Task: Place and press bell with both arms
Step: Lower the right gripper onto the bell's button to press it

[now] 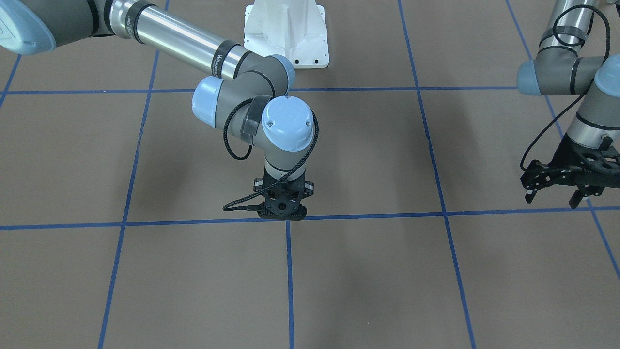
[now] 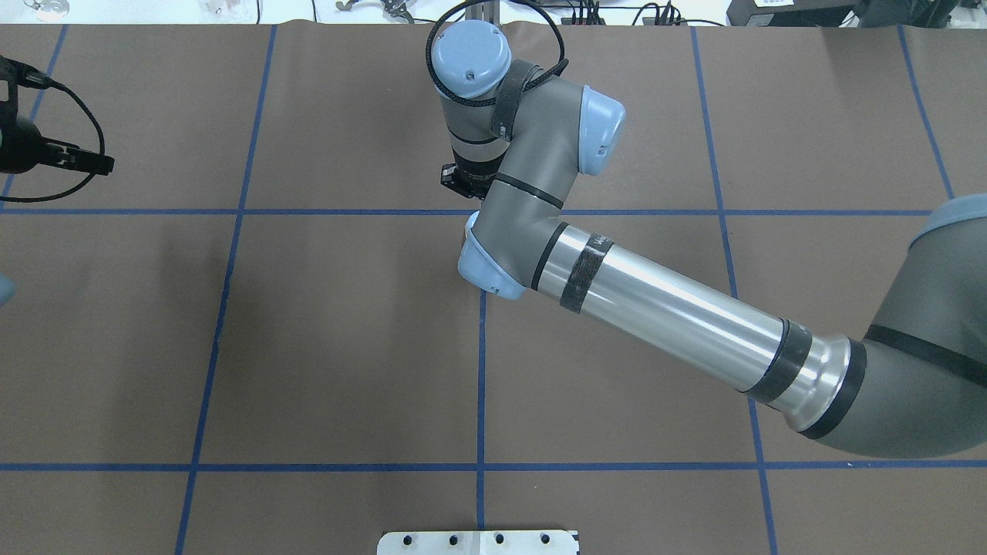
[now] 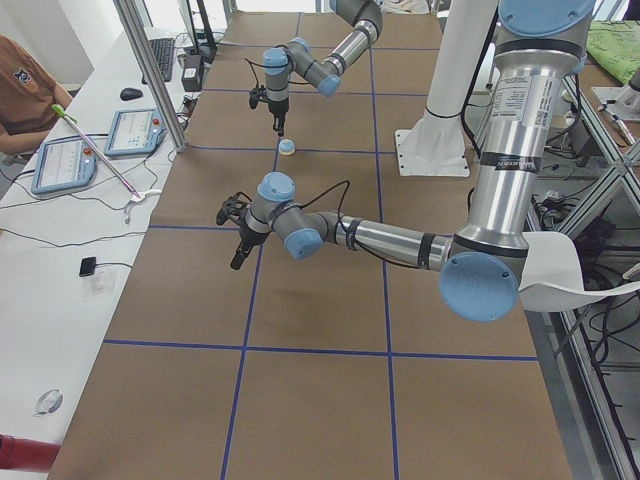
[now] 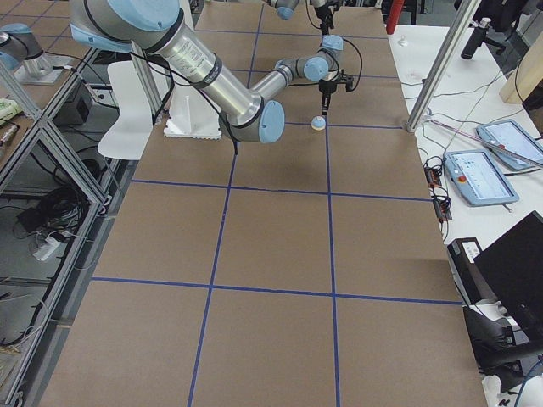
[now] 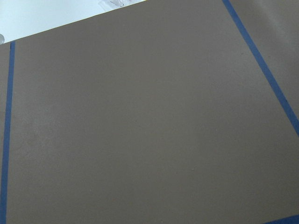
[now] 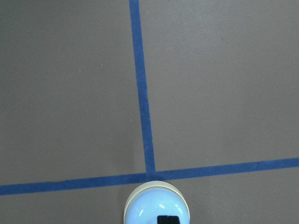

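Note:
The bell (image 6: 156, 208), with a light blue dome and a cream rim, stands on the brown table at a crossing of blue tape lines. It also shows in the exterior left view (image 3: 287, 147) and the exterior right view (image 4: 318, 124). My right gripper (image 6: 168, 219) is shut and empty. It points straight down just above the bell's top (image 3: 280, 126). In the front view the right gripper (image 1: 285, 209) hides the bell, and in the overhead view the wrist does. My left gripper (image 1: 552, 198) is open and empty, far off to the side above bare table.
The white pedestal base (image 1: 286, 34) stands at the robot's edge of the table. Blue tape lines (image 2: 481, 370) grid the brown surface. An operators' desk with tablets (image 3: 60, 165), a metal post (image 3: 150, 70) and a seated person (image 3: 20, 80) lie beyond the far edge.

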`<state>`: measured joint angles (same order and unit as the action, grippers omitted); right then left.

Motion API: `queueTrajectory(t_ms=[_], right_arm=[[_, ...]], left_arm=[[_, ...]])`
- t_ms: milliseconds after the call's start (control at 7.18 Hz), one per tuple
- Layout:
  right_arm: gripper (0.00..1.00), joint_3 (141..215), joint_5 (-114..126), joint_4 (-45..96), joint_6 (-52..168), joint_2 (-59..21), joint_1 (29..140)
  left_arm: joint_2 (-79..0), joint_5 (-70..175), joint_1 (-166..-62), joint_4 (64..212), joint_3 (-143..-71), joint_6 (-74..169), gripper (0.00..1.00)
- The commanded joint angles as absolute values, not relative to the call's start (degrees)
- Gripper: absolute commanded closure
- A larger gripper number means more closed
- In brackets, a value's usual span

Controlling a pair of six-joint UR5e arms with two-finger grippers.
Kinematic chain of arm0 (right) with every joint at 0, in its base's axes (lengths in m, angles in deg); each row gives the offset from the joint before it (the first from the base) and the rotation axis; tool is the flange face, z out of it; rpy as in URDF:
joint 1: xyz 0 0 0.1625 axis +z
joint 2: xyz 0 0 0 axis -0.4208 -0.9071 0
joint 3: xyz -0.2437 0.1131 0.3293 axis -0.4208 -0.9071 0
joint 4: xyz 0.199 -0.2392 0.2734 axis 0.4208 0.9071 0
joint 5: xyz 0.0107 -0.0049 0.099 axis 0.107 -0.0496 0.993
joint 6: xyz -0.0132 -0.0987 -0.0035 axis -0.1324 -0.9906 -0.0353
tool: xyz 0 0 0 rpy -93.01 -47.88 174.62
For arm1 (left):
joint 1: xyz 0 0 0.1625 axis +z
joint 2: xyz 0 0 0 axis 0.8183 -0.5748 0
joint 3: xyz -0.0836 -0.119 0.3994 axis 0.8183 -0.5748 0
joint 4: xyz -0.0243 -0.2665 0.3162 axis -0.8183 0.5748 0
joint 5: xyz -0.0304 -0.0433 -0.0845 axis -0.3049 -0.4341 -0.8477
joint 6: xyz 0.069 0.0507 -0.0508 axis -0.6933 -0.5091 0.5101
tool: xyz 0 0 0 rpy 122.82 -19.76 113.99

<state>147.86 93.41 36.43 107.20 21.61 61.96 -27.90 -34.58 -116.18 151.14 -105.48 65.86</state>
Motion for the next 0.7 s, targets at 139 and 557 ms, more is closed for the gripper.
queueTrajectory(t_ms=[139, 557], right_arm=[[1.0, 147.7, 93.1, 35.9, 107.2, 21.3, 61.5], [1.0, 147.7, 93.0, 35.9, 107.2, 21.3, 60.9]], left_arm=[[-27.8, -34.5, -116.3, 151.1, -105.5, 65.9, 0.0], [-27.8, -34.5, -116.2, 151.1, -105.5, 65.9, 0.0]])
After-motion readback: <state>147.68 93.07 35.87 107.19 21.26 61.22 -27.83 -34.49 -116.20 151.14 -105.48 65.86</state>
